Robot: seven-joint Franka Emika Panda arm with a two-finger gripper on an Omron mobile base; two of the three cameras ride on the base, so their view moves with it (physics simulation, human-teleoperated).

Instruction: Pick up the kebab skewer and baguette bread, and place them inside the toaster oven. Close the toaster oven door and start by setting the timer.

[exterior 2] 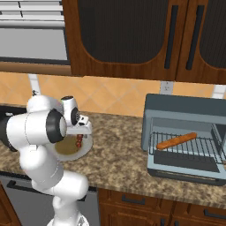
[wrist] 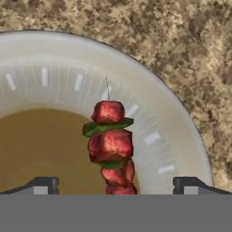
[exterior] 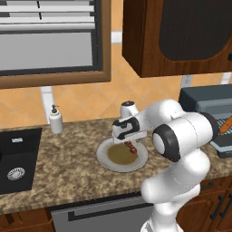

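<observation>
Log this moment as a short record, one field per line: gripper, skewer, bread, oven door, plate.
gripper: the gripper is open, low over the plate, one fingertip on each side of the skewer
skewer: the kebab skewer lies on the plate, not gripped
bread: the baguette bread lies on the rack inside the toaster oven
oven door: the toaster oven door is folded down, open
plate: the plate sits on the counter, left of the oven
</observation>
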